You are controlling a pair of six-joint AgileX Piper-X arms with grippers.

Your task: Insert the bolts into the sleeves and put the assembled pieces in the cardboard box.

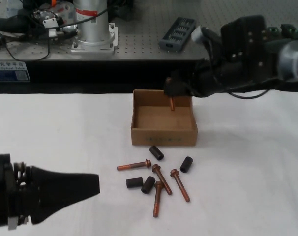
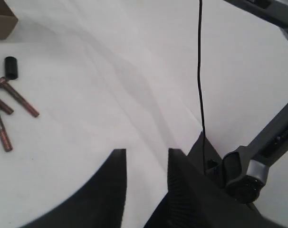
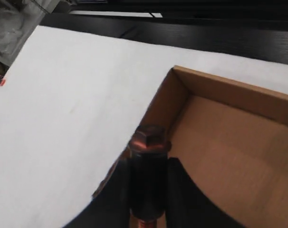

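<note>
Over the cardboard box, near its one o'clock rim, the right gripper pinches a sleeved bolt upright, seemingly for dropping in, while the left gripper hangs narrowly parted, empty, toward eight o'clock.

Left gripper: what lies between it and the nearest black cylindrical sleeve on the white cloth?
Nothing: in the high view, the stretch between the open left gripper and that black cylindrical sleeve is bare white cloth.

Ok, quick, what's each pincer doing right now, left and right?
Left pincer: open, empty.
Right pincer: shut on a sleeved bolt.
</note>
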